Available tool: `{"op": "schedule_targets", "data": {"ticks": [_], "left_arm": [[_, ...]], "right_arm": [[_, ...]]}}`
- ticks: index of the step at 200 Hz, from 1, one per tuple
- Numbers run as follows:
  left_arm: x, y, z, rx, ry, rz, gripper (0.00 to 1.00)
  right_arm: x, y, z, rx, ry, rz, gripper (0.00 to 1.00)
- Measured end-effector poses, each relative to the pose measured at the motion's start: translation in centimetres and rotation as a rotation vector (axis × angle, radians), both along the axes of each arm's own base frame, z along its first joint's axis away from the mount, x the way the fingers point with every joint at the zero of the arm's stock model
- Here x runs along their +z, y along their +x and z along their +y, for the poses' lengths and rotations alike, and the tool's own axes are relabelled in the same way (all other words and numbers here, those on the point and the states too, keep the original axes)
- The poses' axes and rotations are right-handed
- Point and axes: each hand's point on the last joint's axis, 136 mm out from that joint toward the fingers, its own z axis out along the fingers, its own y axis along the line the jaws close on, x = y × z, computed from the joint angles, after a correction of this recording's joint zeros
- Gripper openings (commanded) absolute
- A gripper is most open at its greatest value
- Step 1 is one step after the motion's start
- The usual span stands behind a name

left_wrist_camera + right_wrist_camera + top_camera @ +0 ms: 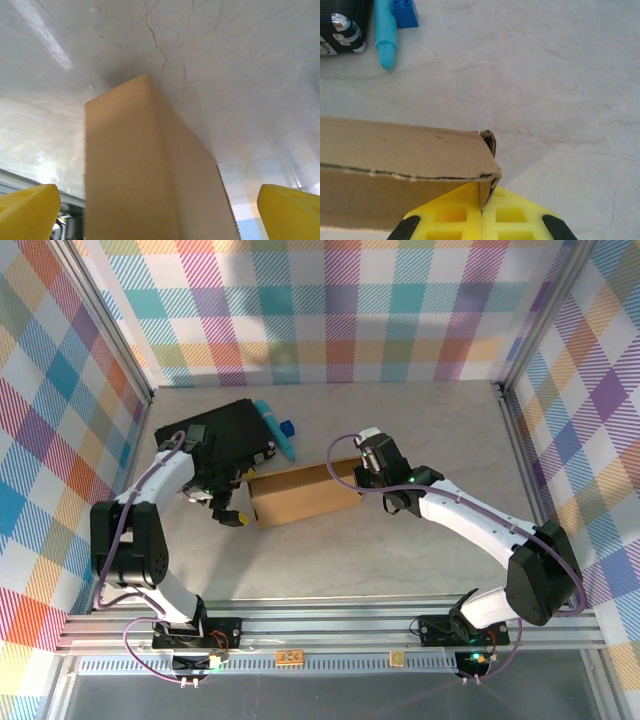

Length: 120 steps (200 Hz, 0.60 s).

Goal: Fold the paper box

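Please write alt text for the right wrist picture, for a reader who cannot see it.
Two yellow fingers pinch the end corner of a brown cardboard box on a grey table. At top left lie a light-blue pen, a blue block and a black case.

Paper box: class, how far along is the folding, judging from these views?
Done: the paper box has a long crease folded, so panels stand up. In hand: the right gripper pinches one end corner; the left gripper straddles the other end, open. Left: probably tucking the ends and closing it.
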Motion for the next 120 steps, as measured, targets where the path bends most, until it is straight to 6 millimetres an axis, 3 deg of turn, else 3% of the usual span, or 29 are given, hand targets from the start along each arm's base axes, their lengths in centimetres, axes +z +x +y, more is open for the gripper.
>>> {"op": "schedule_targets", "data": {"ticks": [22, 60, 85, 120], "left_arm": [[0.9, -1.0, 1.3, -0.057, 0.052, -0.044, 1.0], [0.8, -2.5, 3.3, -0.149, 0.139, -0.031, 0.99], [2.1, -2.1, 4.8, -0.214, 0.23, -0.077, 0.76], [6.6, -0.4, 7.2, -0.335, 0.41, -0.266, 0.36]], "right_arm": [[0.1, 0.0, 0.3, 0.016, 0.0, 0.011, 0.0], [0.1, 0.5, 0.7, 0.021, -0.004, 0.032, 0.0], [0.2, 1.1, 1.0, 0.018, -0.011, 0.048, 0.0], [0.3, 2.3, 1.5, 0.016, -0.014, 0.071, 0.0]]}}
